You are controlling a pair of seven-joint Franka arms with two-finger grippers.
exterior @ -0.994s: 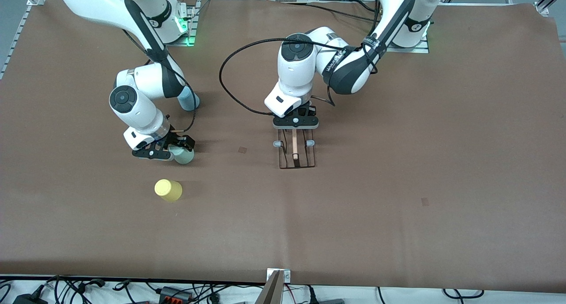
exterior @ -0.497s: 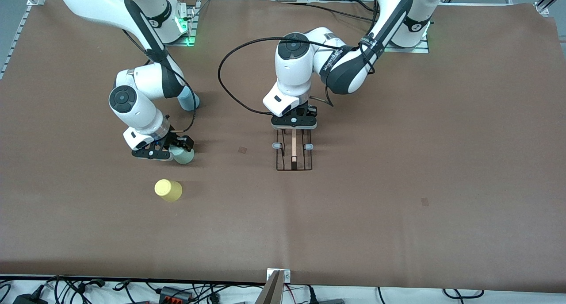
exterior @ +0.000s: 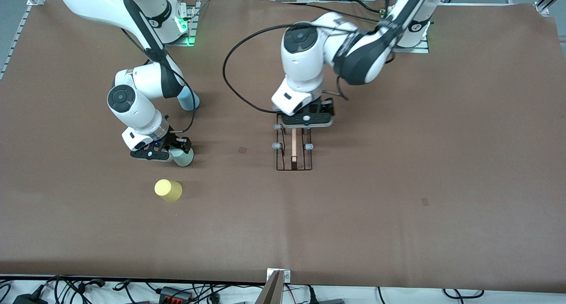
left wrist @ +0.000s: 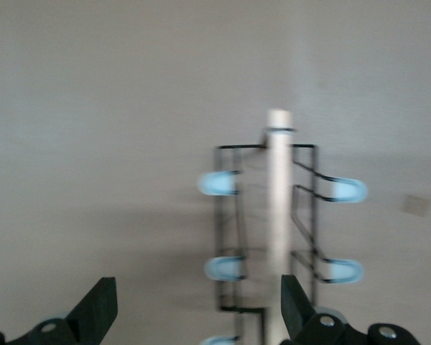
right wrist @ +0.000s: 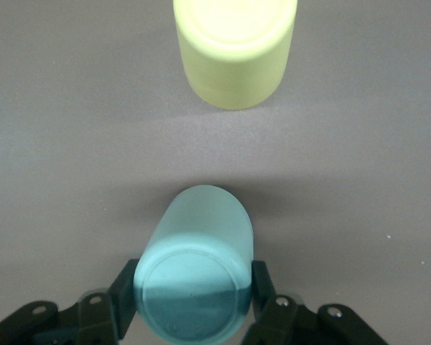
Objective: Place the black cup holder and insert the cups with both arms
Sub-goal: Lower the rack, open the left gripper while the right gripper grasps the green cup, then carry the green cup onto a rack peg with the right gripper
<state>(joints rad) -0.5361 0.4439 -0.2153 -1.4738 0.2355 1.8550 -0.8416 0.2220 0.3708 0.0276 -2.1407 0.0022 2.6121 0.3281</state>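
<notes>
The black cup holder [exterior: 294, 155] stands on the table mid-way between the arms, with its wooden rod [left wrist: 278, 215] and pale blue prong tips [left wrist: 219, 183]. My left gripper [exterior: 306, 121] hovers open over the holder's end nearest the bases and touches nothing; in the left wrist view [left wrist: 194, 305] its fingers are wide apart. My right gripper [exterior: 170, 153] is shut on the mint green cup [right wrist: 195, 277], low over the table. The yellow cup [exterior: 168, 190] stands upside down nearer the camera and also shows in the right wrist view [right wrist: 234, 50]. The light blue cup [exterior: 189, 99] is partly hidden by the right arm.
A black cable [exterior: 230, 80] loops from the left arm over the table between the arms. The brown mat [exterior: 398, 184] covers the table. Cables and plugs [exterior: 168, 291] lie along the table edge nearest the camera.
My left gripper has risen off the cup holder and shifted a little toward the left arm's end. The holder slid slightly, then stayed on the table. The right gripper barely moved.
</notes>
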